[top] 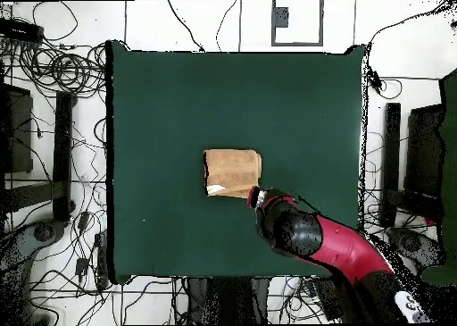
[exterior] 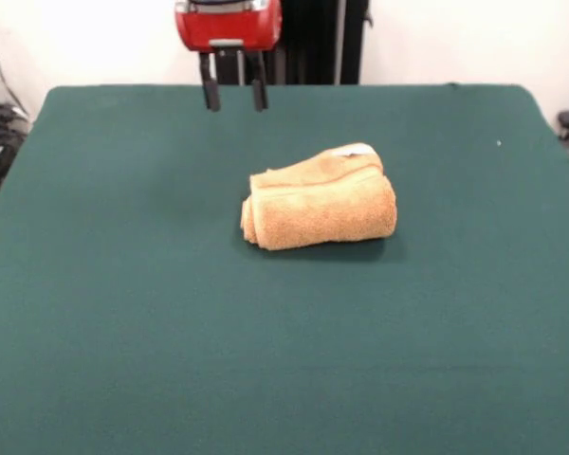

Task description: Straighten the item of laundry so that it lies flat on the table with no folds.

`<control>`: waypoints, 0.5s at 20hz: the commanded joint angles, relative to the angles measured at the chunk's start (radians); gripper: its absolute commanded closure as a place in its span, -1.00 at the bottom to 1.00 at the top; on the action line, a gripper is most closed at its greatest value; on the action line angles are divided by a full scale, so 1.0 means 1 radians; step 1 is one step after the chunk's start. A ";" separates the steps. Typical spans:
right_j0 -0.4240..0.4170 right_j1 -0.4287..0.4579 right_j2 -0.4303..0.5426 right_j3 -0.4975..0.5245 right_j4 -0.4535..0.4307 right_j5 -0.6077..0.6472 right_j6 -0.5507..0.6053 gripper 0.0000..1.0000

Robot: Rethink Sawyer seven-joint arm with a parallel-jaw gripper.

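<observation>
The orange-tan towel (exterior: 321, 197) lies near the middle of the green table (exterior: 123, 313), folded over into a thick bundle with rolled layers at its left end. Its white label (exterior: 353, 150) shows at the far top edge. My gripper (exterior: 234, 95) hangs high over the far side of the table, left of and behind the towel. It is open, its two black fingers apart and empty. In the overhead view the towel (top: 232, 172) is a small rectangle on the table (top: 161, 108), and the gripper (top: 259, 197) sits just off its lower right corner, at the tip of the red and black arm (top: 330, 246).
Cables (top: 62, 68), stands and equipment (top: 419, 162) lie on the floor around all sides of the table. A dark post (exterior: 318, 43) stands behind the table's far edge.
</observation>
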 commanded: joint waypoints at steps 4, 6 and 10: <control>-0.044 0.061 0.245 0.007 -0.107 -0.041 -0.003 -1.00; -0.057 0.070 0.258 0.006 -0.123 -0.051 -0.001 -1.00; -0.092 0.095 0.296 0.011 -0.154 -0.093 0.021 -1.00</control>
